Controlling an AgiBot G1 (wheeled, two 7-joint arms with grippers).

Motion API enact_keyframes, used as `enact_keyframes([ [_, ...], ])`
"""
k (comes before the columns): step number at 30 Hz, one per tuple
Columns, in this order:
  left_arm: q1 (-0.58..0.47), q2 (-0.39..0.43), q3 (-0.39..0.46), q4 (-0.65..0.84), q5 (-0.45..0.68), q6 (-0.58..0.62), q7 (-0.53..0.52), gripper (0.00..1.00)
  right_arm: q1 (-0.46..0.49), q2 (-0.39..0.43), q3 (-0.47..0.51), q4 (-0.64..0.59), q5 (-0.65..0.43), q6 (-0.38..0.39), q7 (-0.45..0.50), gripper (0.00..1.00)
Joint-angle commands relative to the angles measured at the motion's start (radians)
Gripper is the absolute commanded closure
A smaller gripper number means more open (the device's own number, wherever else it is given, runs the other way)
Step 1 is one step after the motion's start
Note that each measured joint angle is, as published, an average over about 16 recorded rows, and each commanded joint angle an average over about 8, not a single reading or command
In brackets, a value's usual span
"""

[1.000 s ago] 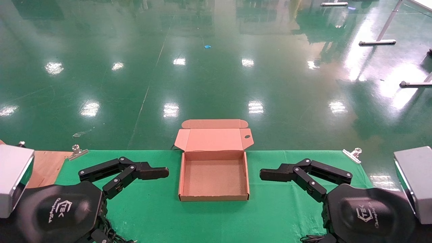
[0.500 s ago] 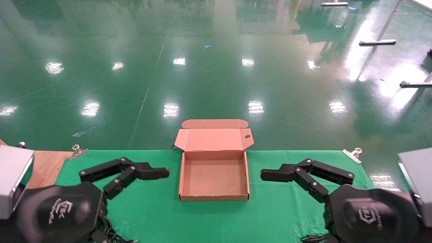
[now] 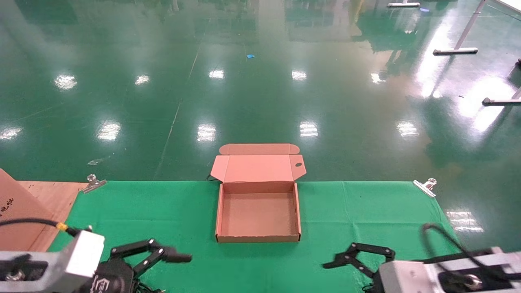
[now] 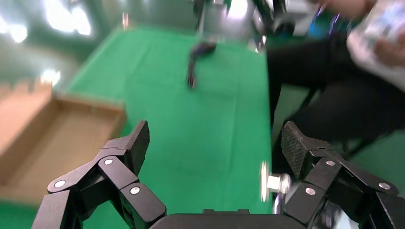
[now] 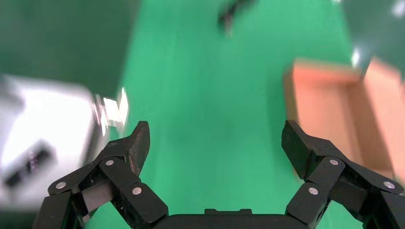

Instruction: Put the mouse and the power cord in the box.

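The box [image 3: 258, 232] stands open and empty at the middle of the green cloth, its flap lid [image 3: 258, 167] hinged back over the table's far edge. Black cords show at the front edge, left and right of the box. My left gripper [image 3: 179, 257] hangs low near the front edge, left of the box and well apart from it, open with nothing between its fingers [image 4: 215, 143]. My right gripper [image 3: 333, 263] mirrors it to the right of the box, also open and empty [image 5: 215, 143]. Each wrist view shows the box off to one side [image 4: 47, 138] [image 5: 325, 105].
Metal clips [image 3: 93, 182] [image 3: 425, 185] pin the green cloth [image 3: 366, 211] at its back corners. A bare wooden board [image 3: 53, 195] and a cardboard sheet [image 3: 12, 199] lie at the left. Beyond the far edge is glossy green floor.
Both arms have pulled back toward the front edge and dropped lower in the head view. Their grippers now sit farther from the box, still open. The box has not moved.
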Motion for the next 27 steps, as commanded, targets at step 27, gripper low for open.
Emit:
enact_keyframes([
  [27,-0.369,0.32,0.36,0.62,0.694,-0.263,0.425,0.0,0.172,-0.355,-0.292,-0.574,-0.681,0.349,-0.342,0.0],
])
